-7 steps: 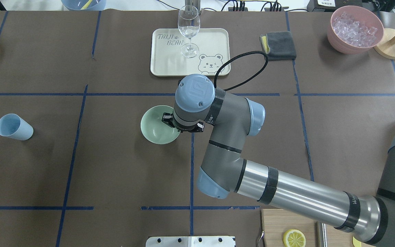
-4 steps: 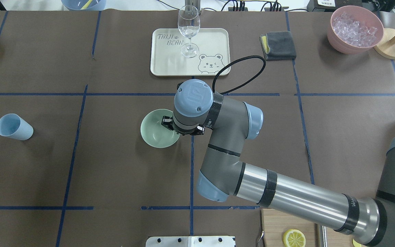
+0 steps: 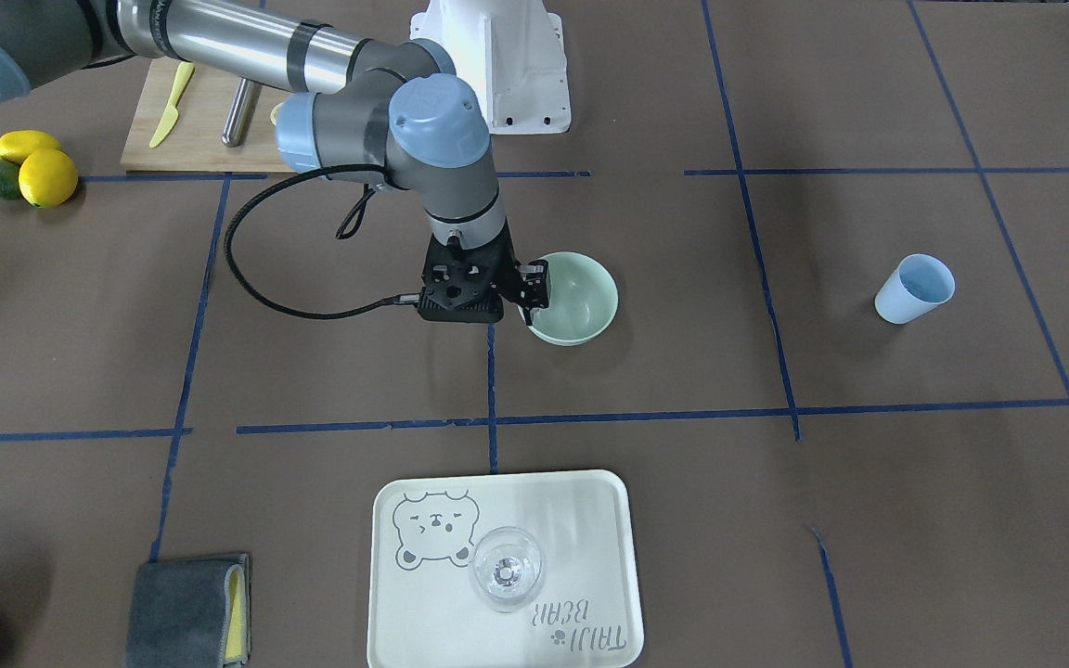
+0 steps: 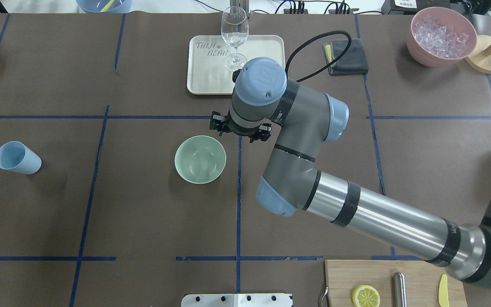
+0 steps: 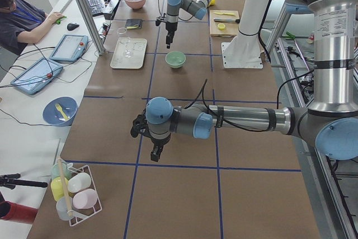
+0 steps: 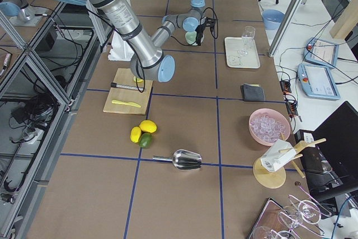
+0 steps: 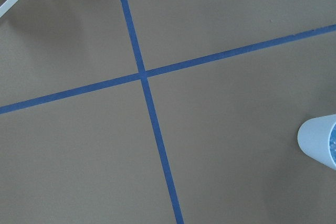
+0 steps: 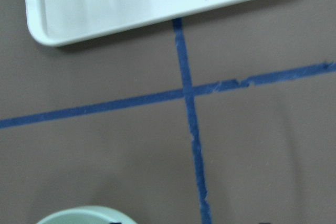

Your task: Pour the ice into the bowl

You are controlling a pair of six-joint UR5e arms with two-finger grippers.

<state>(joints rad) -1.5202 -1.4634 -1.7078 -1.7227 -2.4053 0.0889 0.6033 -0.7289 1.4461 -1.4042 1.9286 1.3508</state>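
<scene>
The pale mint-green bowl [image 4: 200, 159] stands empty on the brown table, also in the front view [image 3: 581, 301], and its rim shows at the bottom of the right wrist view [image 8: 86, 215]. My right gripper [image 4: 240, 128] hangs above the table just beyond the bowl's far right rim, open and empty [image 3: 521, 292]. The ice [image 4: 440, 32] lies in a pink container [image 4: 416, 47] at the far right corner. My left gripper [image 5: 151, 141] shows only in the exterior left view, over the table's left part; it is open.
A cream tray [image 4: 211, 76] with a clear wine glass [image 4: 234, 36] sits behind the bowl. A blue cup [image 4: 17, 157] stands far left. A grey cloth [image 4: 348, 56], a cutting board [image 4: 382, 277] and a metal scoop [image 6: 184, 160] are to the right.
My right gripper let go of the bowl's rim, rose and moved away towards the tray. The bowl had been nudged slightly nearer and now stands free.
</scene>
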